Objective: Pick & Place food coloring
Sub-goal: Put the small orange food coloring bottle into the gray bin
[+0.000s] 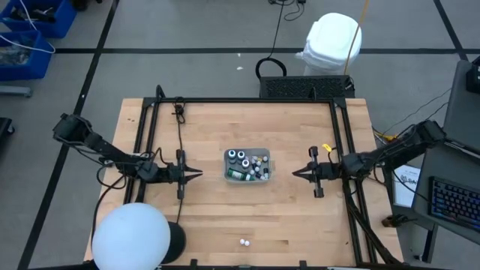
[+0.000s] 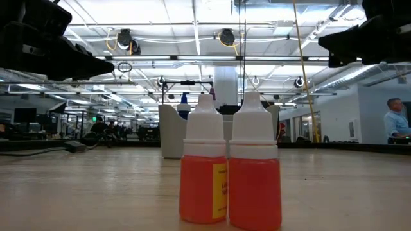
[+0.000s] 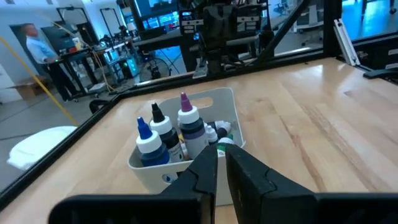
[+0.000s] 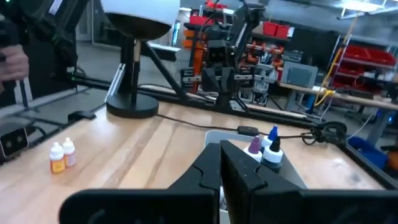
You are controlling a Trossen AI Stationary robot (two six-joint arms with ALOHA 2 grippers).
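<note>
Food coloring bottles (image 1: 245,163) in tray (image 1: 227,175), between left tool (image 1: 196,173) and right tool (image 1: 296,172), both narrow.

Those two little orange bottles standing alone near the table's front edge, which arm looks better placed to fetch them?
Hard to call: the two orange bottles stand about midway between both. The left gripper and right gripper flank the tray; perhaps right, whose wrist view shows them unobstructed.

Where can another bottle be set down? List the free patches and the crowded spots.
Free: bare wood between the tray and the two orange bottles, and between the tray and the table's far rail. Crowded: the tray itself, packed with bottles, flanked by the left gripper and right gripper.
</note>
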